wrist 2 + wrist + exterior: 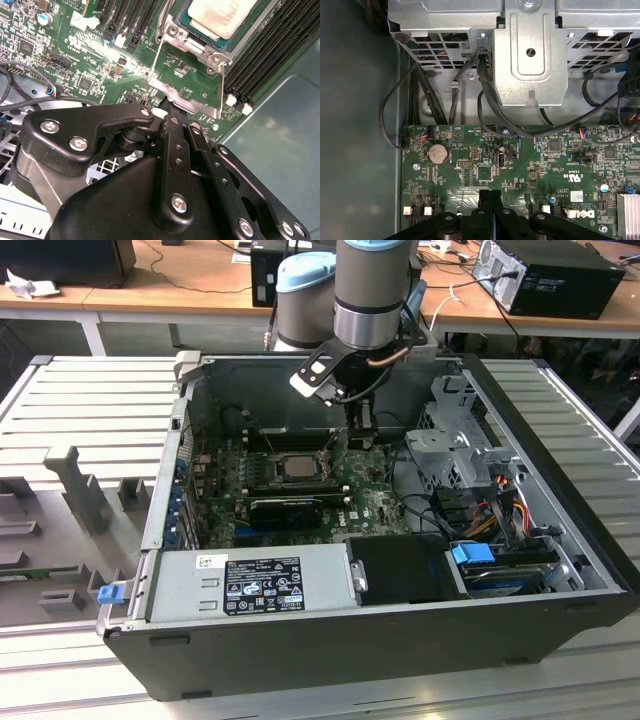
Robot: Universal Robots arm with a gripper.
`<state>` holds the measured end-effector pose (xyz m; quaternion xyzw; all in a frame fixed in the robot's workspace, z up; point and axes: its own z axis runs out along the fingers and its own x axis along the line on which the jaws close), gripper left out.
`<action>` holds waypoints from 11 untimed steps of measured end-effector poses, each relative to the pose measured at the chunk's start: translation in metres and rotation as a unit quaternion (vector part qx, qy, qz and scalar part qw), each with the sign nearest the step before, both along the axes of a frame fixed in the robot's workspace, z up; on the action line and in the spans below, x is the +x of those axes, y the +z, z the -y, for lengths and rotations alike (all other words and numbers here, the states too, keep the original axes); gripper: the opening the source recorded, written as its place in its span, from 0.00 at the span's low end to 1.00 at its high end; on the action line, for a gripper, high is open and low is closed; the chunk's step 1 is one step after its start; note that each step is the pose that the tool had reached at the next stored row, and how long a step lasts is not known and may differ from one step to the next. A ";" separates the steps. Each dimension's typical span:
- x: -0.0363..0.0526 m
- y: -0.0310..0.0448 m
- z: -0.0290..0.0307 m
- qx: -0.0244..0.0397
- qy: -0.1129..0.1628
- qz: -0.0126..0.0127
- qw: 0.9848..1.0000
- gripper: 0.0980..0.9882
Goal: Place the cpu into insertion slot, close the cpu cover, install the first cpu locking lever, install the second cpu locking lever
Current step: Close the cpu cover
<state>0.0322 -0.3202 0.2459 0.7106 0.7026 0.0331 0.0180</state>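
The gripper (172, 112) is hanging low inside the open computer case (400, 640), its two black fingers (484, 197) lying drawn together with no real gap between them. Its tips are sitting right at the free edge of the cpu cover (185, 96). Whether they are pinching that thin edge or only pressing against it I cannot tell.

The cover is standing swung open, away from the socket. Through its large window the green motherboard (520, 165) is showing rather than the chip.

Beyond the cover's hinge, the cpu (222, 15) is lying pale face up and flat in the insertion slot (268, 470), beside the long black memory slots (270, 60). So the first step is looking done (the chip appears seated square, as far as the second wrist view reveals).

Closing the cover is the step in hand, and it is reading as barely started, since the plate is lying well off the chip. With the cover open, neither locking lever can be holding it down, so both lever steps are remaining
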 end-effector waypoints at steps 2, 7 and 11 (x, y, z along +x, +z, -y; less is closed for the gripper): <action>-0.0004 0.0000 0.0000 0.000 0.000 0.000 1.000 0.01; -0.0022 0.0000 0.0000 0.000 0.000 0.000 1.000 0.01; -0.0031 0.0000 0.0000 0.000 0.000 0.000 1.000 0.01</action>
